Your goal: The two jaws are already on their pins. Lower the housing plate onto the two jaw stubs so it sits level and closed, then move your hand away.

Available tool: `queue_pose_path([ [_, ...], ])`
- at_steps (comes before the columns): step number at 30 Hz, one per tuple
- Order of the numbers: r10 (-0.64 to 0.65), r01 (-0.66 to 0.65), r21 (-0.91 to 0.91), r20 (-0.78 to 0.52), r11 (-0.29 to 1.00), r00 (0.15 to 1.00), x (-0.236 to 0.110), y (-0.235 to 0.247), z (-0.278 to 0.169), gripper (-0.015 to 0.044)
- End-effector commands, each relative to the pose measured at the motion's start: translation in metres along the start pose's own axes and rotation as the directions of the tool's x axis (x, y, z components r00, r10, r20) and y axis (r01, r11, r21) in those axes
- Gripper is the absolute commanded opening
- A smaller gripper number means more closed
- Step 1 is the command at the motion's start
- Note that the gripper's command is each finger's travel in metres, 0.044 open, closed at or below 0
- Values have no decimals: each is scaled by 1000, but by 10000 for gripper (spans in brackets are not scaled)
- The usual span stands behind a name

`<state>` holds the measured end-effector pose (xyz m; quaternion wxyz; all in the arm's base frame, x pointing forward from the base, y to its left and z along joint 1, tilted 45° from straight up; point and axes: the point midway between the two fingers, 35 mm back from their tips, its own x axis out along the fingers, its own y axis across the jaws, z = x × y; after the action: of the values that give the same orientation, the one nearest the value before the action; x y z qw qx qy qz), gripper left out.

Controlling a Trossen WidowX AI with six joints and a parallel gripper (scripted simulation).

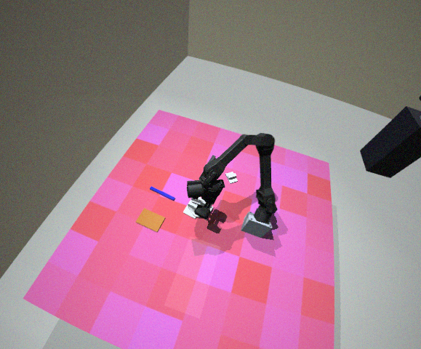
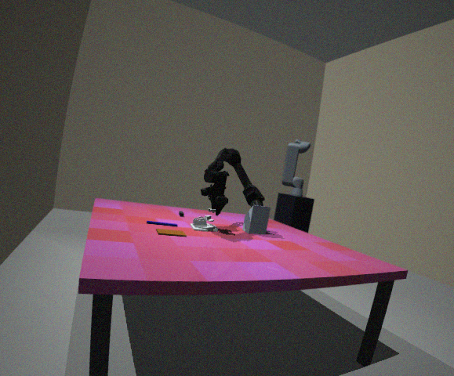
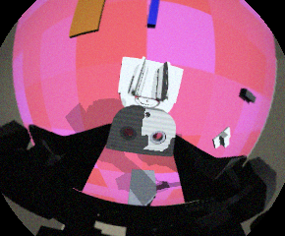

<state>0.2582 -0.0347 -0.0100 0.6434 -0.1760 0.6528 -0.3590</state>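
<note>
My gripper [image 1: 204,212] [image 2: 216,211] [image 3: 142,132] is shut on the housing plate [image 3: 154,118], a rounded plate with two round holes, half in shadow. In the exterior view the plate's white edge [image 2: 212,210] shows at the fingertips, above the base. The white base [image 1: 188,212] [image 2: 205,229] [image 3: 127,74] lies on the table and carries two upright jaws, a left jaw [image 3: 140,83] and a right jaw [image 3: 161,85]. In the wrist view the plate overlaps the base's near end and hides what lies under it, so the stubs cannot be made out.
A blue bar [image 1: 161,193] [image 2: 161,223] [image 3: 153,14] and an orange plate [image 1: 150,219] [image 2: 171,233] [image 3: 86,19] lie beyond the base. A small white piece [image 1: 231,177] [image 3: 221,138] and a black block [image 2: 181,213] [image 3: 247,94] lie to the right in the wrist view.
</note>
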Motion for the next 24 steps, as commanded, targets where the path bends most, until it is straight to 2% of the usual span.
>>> queue_pose_path([
  [1,6,-6,5,-1,1000,1000,0,1,0,351],
  [24,5,-5,27,-1,1000,1000,0,-3,-2,351],
])
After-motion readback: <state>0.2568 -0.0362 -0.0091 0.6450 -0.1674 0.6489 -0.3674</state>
